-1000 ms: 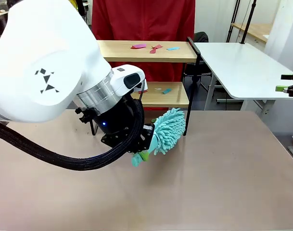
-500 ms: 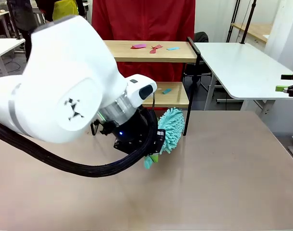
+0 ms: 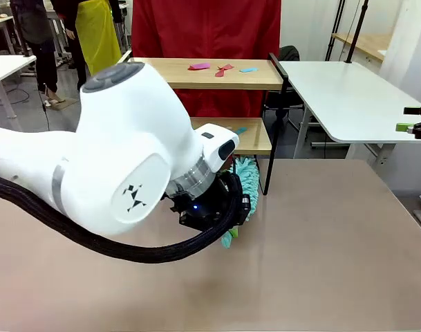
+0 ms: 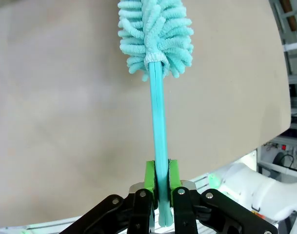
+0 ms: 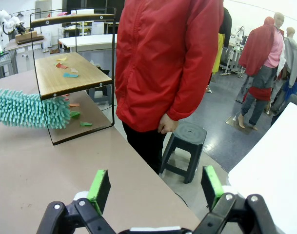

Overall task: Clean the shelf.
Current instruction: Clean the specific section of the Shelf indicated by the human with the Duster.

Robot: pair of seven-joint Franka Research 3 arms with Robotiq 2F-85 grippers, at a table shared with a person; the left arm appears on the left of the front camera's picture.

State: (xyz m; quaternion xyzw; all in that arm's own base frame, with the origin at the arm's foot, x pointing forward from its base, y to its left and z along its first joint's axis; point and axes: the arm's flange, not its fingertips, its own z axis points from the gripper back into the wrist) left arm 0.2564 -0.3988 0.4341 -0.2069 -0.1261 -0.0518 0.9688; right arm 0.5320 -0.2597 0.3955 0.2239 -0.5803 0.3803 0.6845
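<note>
Left gripper clamped on the teal duster handle, fluffy head out over the brown table. My right gripper hangs wide apart, empty. The shelf stands at the table's far edge, duster head low by its front leg, a person in red behind. Paper scraps lie on both boards, so I judge sweeping barely begun: both tiers left.
</note>
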